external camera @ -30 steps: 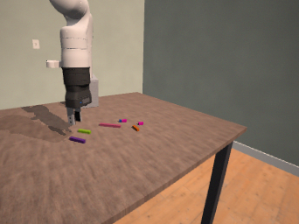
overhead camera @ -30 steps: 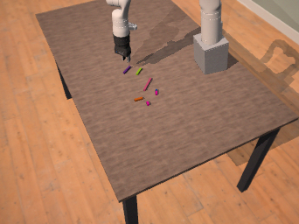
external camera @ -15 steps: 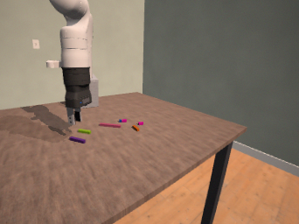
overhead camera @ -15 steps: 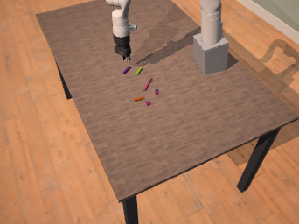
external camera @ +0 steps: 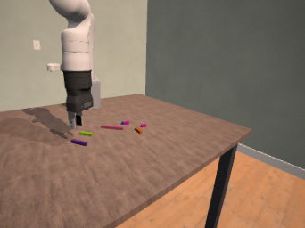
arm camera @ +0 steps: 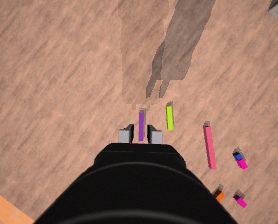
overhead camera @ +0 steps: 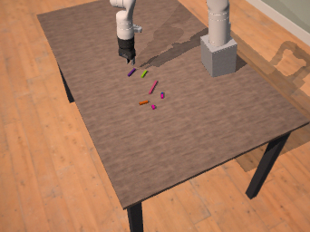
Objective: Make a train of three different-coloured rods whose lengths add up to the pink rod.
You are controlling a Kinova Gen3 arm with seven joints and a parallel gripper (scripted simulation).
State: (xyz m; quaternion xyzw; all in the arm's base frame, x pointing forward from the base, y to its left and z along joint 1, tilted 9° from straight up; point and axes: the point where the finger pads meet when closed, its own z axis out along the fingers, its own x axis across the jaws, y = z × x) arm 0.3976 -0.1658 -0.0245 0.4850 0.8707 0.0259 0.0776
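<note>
My gripper [overhead camera: 130,62] [external camera: 76,124] [arm camera: 140,130] is partly open and empty, above the table; in the wrist view its fingers stand either side of the purple rod [overhead camera: 131,72] [external camera: 78,142] [arm camera: 141,126], which lies flat. The lime rod [overhead camera: 144,73] [external camera: 86,134] [arm camera: 170,117] lies beside it, apart. The pink rod [overhead camera: 153,87] [external camera: 111,127] [arm camera: 210,147] lies alone. A short blue rod [external camera: 123,123] [arm camera: 238,156] lies against or very near a magenta rod [overhead camera: 162,96] [external camera: 127,123] [arm camera: 243,164]. The orange rod [overhead camera: 143,102] [external camera: 138,130] [arm camera: 220,194] lies separately, partly hidden in the wrist view.
Another magenta rod [overhead camera: 153,107] [external camera: 144,126] [arm camera: 241,201] lies near the orange one. The grey block [overhead camera: 218,58] under the arm's base stands at the table's far side. The arm's shadow falls near the purple and lime rods.
</note>
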